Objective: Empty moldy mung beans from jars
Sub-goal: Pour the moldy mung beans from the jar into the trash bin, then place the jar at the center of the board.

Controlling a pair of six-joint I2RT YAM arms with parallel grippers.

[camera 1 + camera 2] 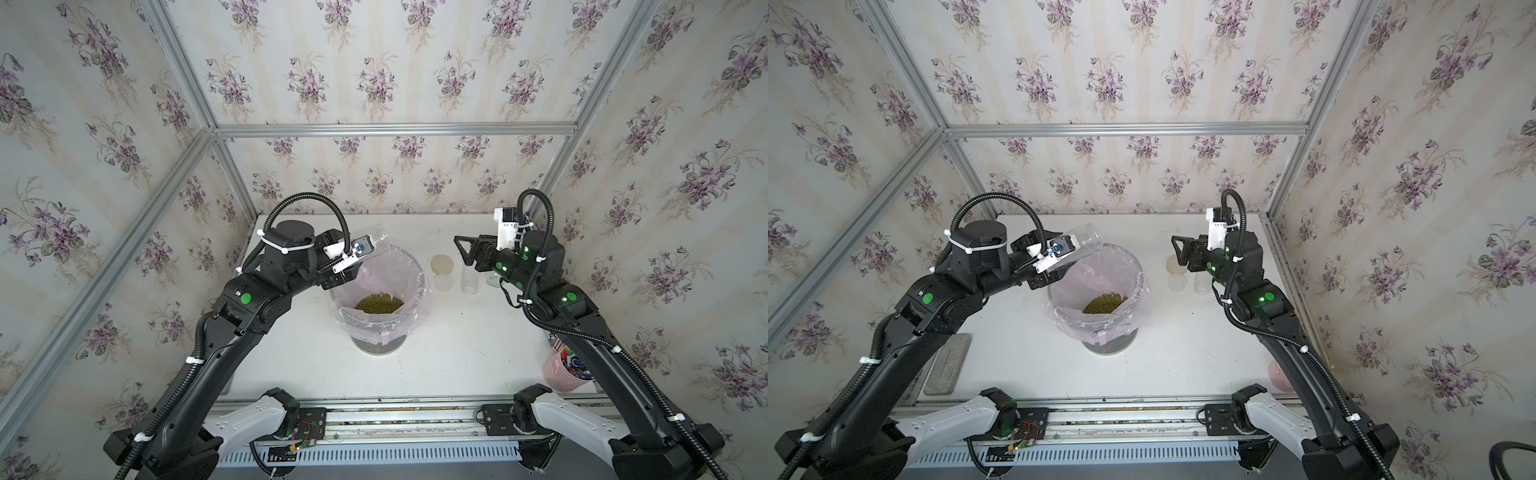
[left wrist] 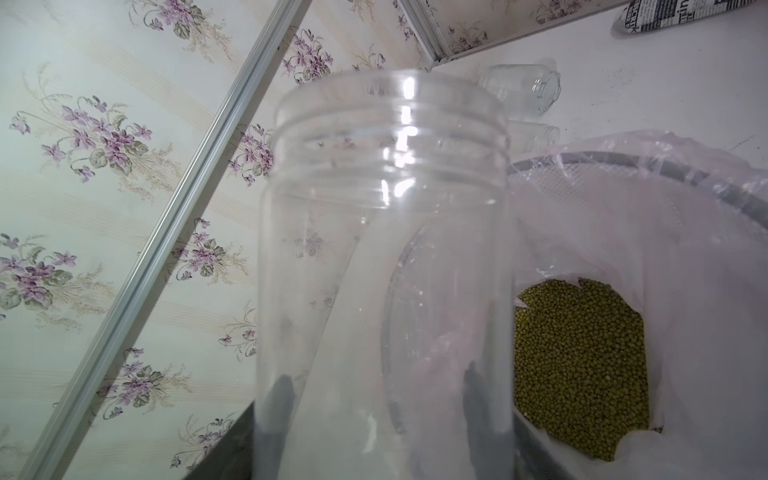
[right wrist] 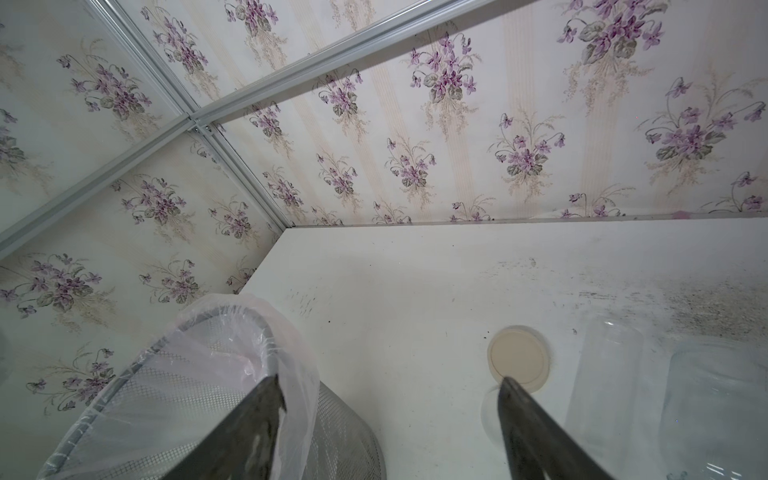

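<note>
The only lettering in sight is on the can (image 2: 681,14) lying on the surface in the left wrist view: black newspaper-style print on white, with one line of larger capitals among rows of fine type, all turned and too blurred to read with certainty. In a top view, the white mount (image 1: 508,227) on the right arm bears faint marks that cannot be read either.

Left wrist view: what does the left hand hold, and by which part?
The left hand holds the empty clear cylindrical plastic jar by its lower wall, near the base; the right hand holds nothing.
</note>
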